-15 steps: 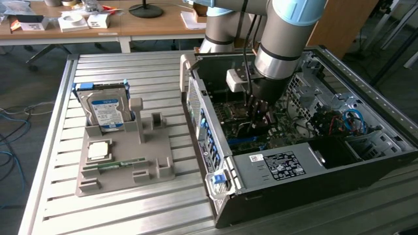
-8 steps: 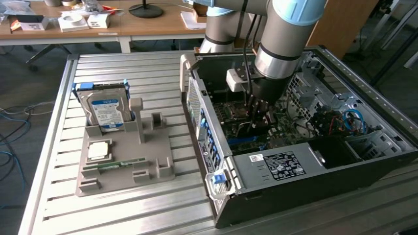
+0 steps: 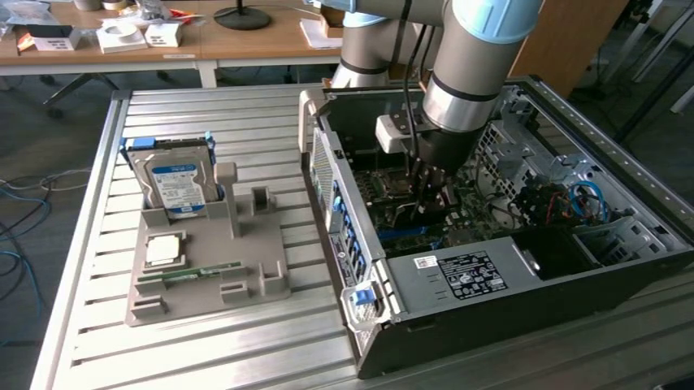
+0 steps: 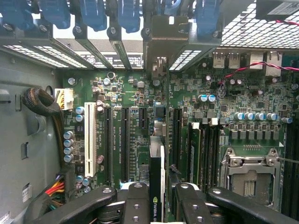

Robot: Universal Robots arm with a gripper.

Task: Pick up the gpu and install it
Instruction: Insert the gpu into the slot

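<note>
- The ribbed aluminium worktop (image 3: 195, 357) carries an open dark grey computer case (image 3: 488, 329) lying on its side.
- The grey and pale blue robot arm (image 3: 477, 65) reaches down into the case.
- The moulded grey parts tray (image 3: 249, 244) stands just beside the case, with the blue-labelled silver hard drive (image 3: 179, 183) upright in it. No gpu is left there, so I judge the pick-up done.
- The green motherboard (image 4: 135, 93) shows several empty black expansion slots.
- The black tool (image 4: 160, 196) pinches the gpu from both sides.
- The gpu (image 4: 156, 163), a thin dark card seen edge-on, hangs over the board, lined up with the slots. I cannot tell whether it is seated, so the install looks unfinished.
</note>
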